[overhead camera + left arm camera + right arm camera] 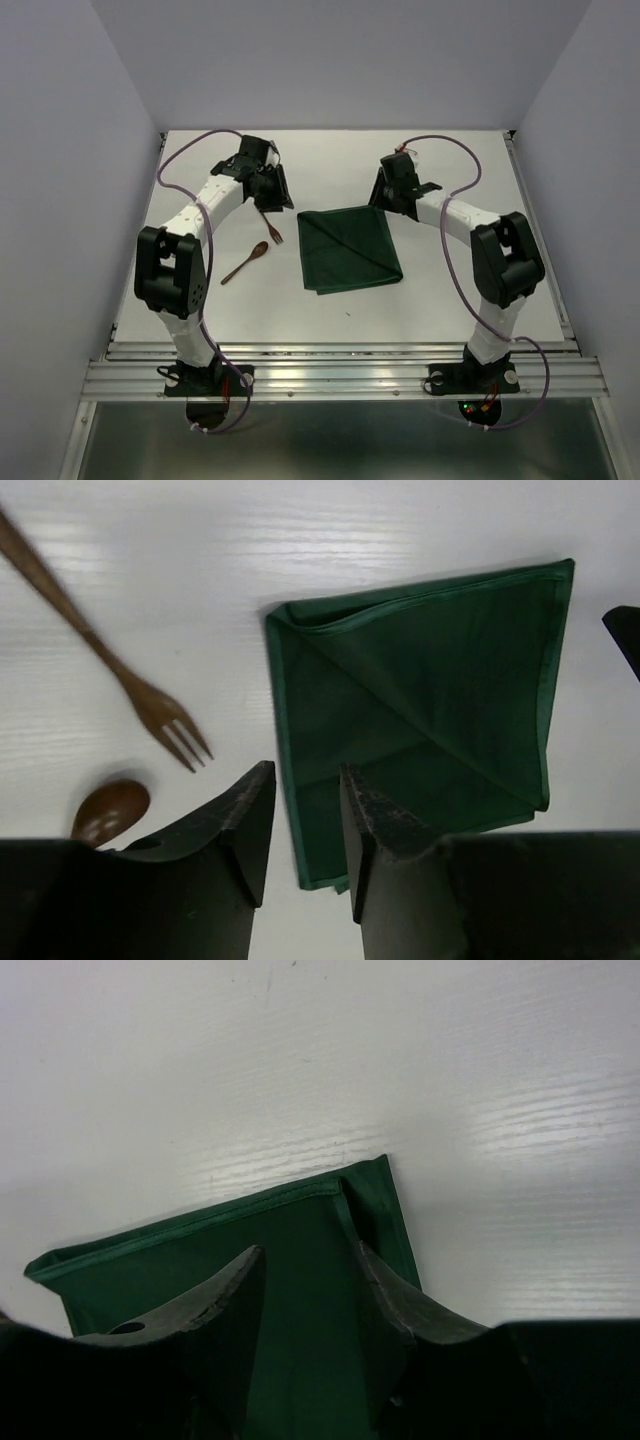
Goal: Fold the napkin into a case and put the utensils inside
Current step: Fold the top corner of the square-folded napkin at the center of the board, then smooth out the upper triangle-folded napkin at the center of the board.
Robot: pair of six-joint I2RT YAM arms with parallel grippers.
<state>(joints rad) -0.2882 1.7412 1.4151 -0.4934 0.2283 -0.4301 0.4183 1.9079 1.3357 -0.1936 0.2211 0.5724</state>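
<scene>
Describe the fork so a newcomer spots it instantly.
On the white table, find the dark green napkin. Left of it lie two slim wooden utensils. The fork is the one farther back, by the left gripper, with tines, unlike the round-bowled spoon.

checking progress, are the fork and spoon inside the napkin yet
No, the fork and spoon lie on the table left of the napkin.

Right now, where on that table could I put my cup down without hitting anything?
Widest bare patch: the near strip of table between the napkin and the arms' bases. The far strip behind the left gripper and right gripper is bare too. Crowded: left of the napkin, where fork, spoon and left gripper sit close.
</scene>
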